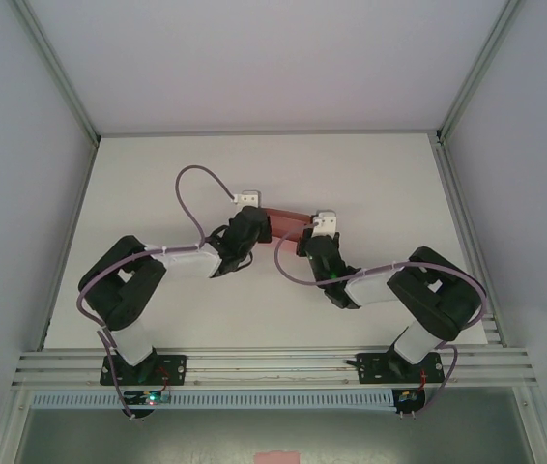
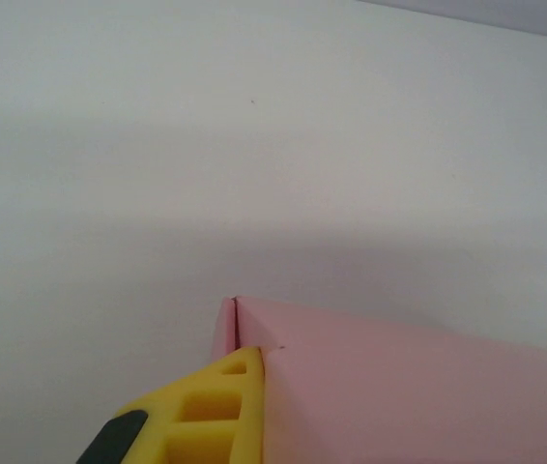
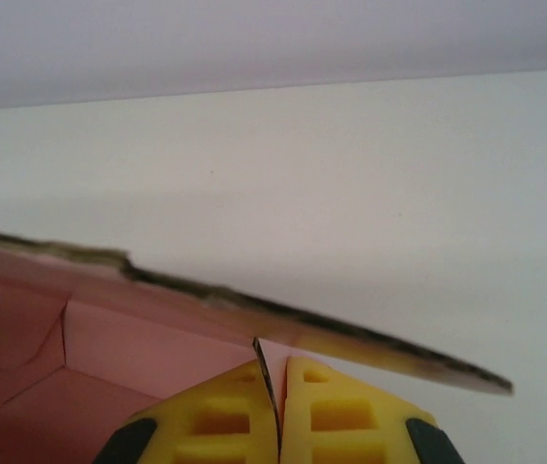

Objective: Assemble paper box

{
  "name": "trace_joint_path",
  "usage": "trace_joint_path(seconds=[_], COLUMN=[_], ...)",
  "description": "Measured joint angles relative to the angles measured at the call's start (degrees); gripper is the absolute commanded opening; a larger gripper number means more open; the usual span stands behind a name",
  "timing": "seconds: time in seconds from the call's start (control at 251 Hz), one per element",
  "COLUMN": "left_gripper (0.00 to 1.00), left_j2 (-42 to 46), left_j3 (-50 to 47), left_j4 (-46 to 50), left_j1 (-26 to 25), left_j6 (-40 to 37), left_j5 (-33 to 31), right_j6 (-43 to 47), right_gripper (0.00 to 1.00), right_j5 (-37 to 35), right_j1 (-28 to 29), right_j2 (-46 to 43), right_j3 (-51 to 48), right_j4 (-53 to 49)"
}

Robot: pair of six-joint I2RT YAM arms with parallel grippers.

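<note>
My left gripper (image 1: 262, 228) is shut on one end of the paper box (image 1: 286, 218); my right gripper (image 3: 275, 372) pinches a thin wall at the other end. The box's long side runs straight from my left fingers to my right fingers.

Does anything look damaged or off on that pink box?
On the paper box, the top edge in the right wrist view looks dark and ragged, with a small step. Nothing else stands out.
</note>
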State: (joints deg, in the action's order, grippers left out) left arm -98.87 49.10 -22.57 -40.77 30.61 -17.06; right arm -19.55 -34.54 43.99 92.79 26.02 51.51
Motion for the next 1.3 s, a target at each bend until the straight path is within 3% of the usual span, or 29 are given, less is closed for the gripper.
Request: trace_joint_path(seconds=[0.092, 0.255, 0.303, 0.643, 0.862, 1.054, 1.149, 1.301], left_gripper=[0.48, 0.80, 1.00, 1.00, 1.00, 1.00, 1.00, 1.00], left_j2=[1.88, 6.25, 8.31, 26.47, 36.30, 37.92, 34.27, 28.33], left_j3=[-2.03, -3.02, -3.41, -4.72, -0.72, -1.49, -6.08, -13.97], left_j4=[0.68, 7.91, 10.73, 33.66, 44.11, 44.94, 41.79, 35.67], left_j1=[-0.87, -3.10, -3.39, -3.76, -3.61, 1.55, 5.01, 5.64], left_j6=[-1.33, -2.19, -1.81, 2.51, 11.13, 19.85, 23.74, 29.03], left_j5=[1.66, 3.78, 4.70, 6.62, 3.72, 4.28, 8.72, 16.76], right_j6=[2.54, 6.03, 6.62, 10.19, 12.68, 15.02, 15.56, 16.87], right_gripper=[0.00, 0.00, 0.00, 0.00, 0.00, 0.02, 0.01, 0.04], right_j5=[-0.50, -0.04, 1.07, 4.59, 7.10, 7.08, 6.88, 6.75], right_j1=[0.59, 2.32, 2.71, 3.43, 4.39, 6.71, 7.61, 8.76], right_j2=[-0.02, -0.31, -0.28, 0.31, 0.35, 1.73, 2.56, 3.34], right_j3=[-1.20, -1.40, -1.81, -4.79, -6.73, -7.37, -7.37, -7.58], right_j4=[1.49, 1.68, 2.56, 8.52, 11.87, 14.88, 16.15, 17.51])
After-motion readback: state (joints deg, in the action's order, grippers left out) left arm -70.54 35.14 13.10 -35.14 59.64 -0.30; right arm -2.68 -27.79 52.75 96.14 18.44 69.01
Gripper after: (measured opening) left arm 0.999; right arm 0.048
